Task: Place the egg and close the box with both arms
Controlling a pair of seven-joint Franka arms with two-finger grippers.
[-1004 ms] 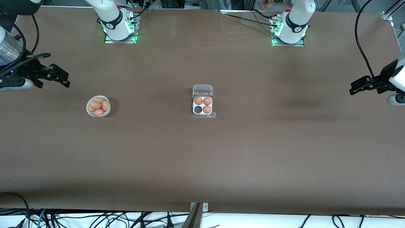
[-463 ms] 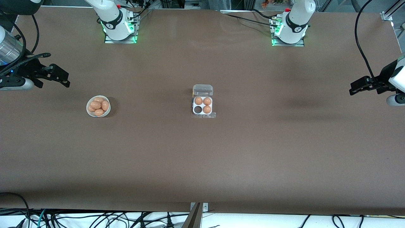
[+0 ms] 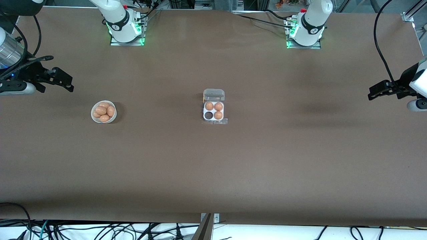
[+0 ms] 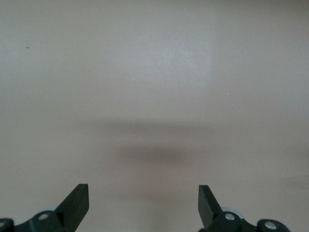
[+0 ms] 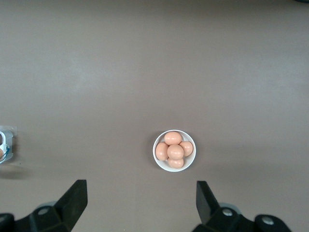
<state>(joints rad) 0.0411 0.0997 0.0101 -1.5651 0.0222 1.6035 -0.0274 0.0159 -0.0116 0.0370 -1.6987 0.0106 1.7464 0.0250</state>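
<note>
Centre of the frame: the small square white egg carton with clear hinged lid (image 3: 213, 110) lies open on the brown table (image 3: 233, 166), three cells filled, one empty. Mid-frame toward the right arm's end: a round white bowl (image 3: 103, 112) of orange-brown eggs (image 3: 101, 110). Frame edges: the black right gripper (image 3: 68, 84) hangs above the bowl's end, the black left gripper (image 3: 372, 94) over bare table; both are spread wide, holding nothing, well apart from carton and eggs.
</note>
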